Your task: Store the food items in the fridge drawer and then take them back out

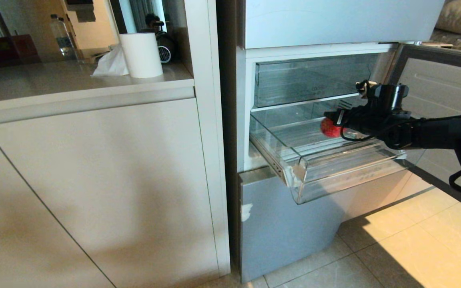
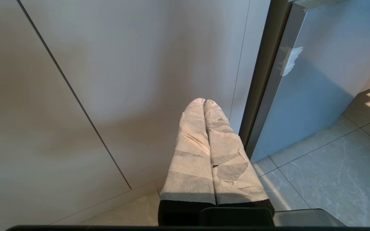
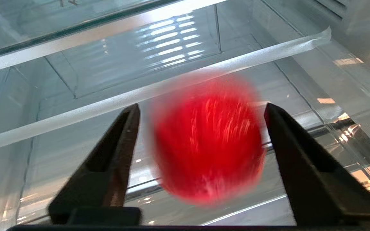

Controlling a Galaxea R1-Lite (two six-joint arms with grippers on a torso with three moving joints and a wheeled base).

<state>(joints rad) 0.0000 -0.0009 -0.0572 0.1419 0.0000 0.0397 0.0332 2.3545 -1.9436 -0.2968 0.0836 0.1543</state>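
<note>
The fridge drawer (image 1: 318, 176) is pulled out of the pale blue fridge (image 1: 286, 224), clear plastic with a curved front lip. My right gripper (image 1: 332, 122) reaches in over it from the right. A glossy red food item (image 1: 329, 128) sits between its black fingers. In the right wrist view the gripper (image 3: 201, 106) is open, and the blurred red item (image 3: 207, 141) has a gap to each finger above the ribbed drawer floor (image 3: 59, 154). My left gripper (image 2: 204, 101) is shut and empty, parked low by the cabinet.
A second clear bin (image 1: 314, 80) sits above the drawer. The fridge door (image 1: 434, 88) stands open at the right. A white cabinet (image 1: 94, 180) flanks the fridge on the left, with a paper roll (image 1: 140, 54) on its counter. Tiled floor (image 1: 414, 248) lies below.
</note>
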